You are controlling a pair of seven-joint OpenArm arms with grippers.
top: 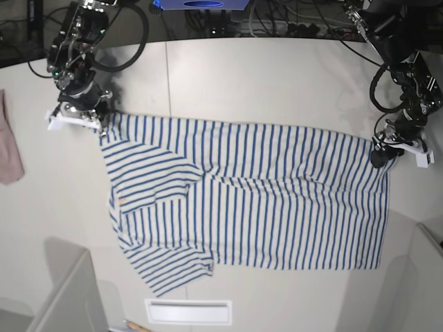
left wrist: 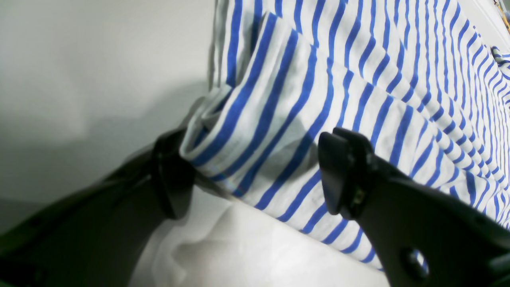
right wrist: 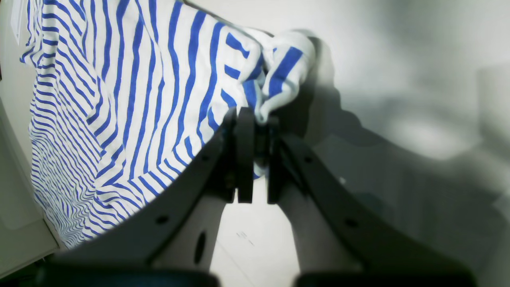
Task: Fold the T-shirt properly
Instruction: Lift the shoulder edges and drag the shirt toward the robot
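Observation:
The T-shirt [top: 263, 194], white with thin blue stripes, lies spread flat across the table, with one sleeve folded over its body at the left. My right gripper [right wrist: 257, 119] is shut on a bunched corner of the shirt [right wrist: 119, 99]; in the base view this gripper [top: 93, 123] is at the shirt's upper left corner. My left gripper [left wrist: 255, 175] stands open, its jaws astride a raised fold at the shirt's [left wrist: 358, 59] edge, one fingertip [left wrist: 173, 175] touching the rolled hem. In the base view that gripper [top: 383, 155] is at the shirt's upper right corner.
A pinkish cloth [top: 8, 145] lies at the table's left edge. A white rectangular plate [top: 188, 311] sits near the front edge. Grey panels rise at the front left [top: 69, 297] and front right [top: 429, 277]. Cables and a blue device [top: 204, 5] line the back.

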